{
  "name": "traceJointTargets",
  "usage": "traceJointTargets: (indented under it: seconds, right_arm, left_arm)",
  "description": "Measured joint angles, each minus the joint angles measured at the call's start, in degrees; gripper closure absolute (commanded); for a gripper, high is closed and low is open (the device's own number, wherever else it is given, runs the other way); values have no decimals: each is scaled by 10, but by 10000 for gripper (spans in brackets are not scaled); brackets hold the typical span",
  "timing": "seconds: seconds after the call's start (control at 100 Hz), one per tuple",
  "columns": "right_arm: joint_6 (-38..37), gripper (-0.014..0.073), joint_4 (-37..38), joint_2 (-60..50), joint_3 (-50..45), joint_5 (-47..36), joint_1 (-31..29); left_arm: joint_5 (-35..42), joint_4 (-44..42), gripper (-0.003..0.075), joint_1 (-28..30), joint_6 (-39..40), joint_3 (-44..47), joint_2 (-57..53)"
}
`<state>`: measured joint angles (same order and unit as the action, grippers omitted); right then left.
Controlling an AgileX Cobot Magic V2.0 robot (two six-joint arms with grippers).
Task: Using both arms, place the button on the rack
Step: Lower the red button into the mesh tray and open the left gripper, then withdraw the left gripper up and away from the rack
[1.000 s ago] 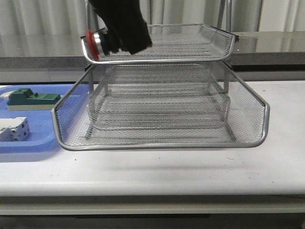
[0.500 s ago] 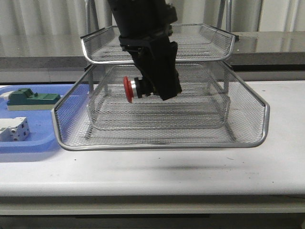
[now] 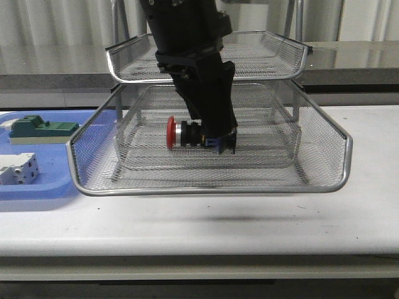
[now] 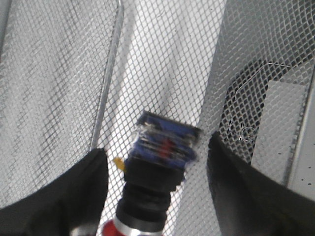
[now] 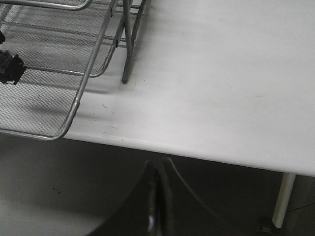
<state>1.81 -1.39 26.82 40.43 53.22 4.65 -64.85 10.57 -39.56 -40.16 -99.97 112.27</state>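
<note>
The button (image 3: 187, 134) lies sideways inside the rack (image 3: 212, 180), within the large lower tray, its red cap turned toward the blue tray (image 3: 37, 187) side. It has been let go by the left tool (image 3: 215, 140), which is open at the button's black body and blue rear block. In the left wrist view the button (image 4: 160, 162) is seen between the two dark fingers (image 4: 64, 191), with rack mesh behind it. The left arm (image 3: 187, 43) is seen coming down in front of the rack's upper tray.

The right tool (image 5: 158, 196) is seen in its wrist view beyond the table (image 5: 221, 73) edge, well apart from the rack (image 5: 74, 108), with its fingers pressed together and nothing between them.

On the blue tray, beside the rack, a green block (image 3: 40, 129) and a white block (image 3: 17, 169) are seen.
</note>
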Motion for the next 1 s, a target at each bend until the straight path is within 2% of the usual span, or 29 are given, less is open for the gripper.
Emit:
traceJointTargets:
  seconds: [0.26, 0.52, 0.84, 1.0]
  right_arm:
    - [0, 664, 0, 0, 0, 0, 0]
    - [0, 664, 0, 0, 0, 0, 0]
    - [0, 664, 0, 0, 0, 0, 0]
    - [0, 664, 0, 0, 0, 0, 0]
  left_arm:
    - [-20, 0, 288, 0, 3, -15, 1]
    - [-57, 0, 290, 17, 47, -63, -23]
    - [-65, 0, 297, 122, 84, -66, -133]
    - [-66, 0, 328, 183, 94, -31, -192]
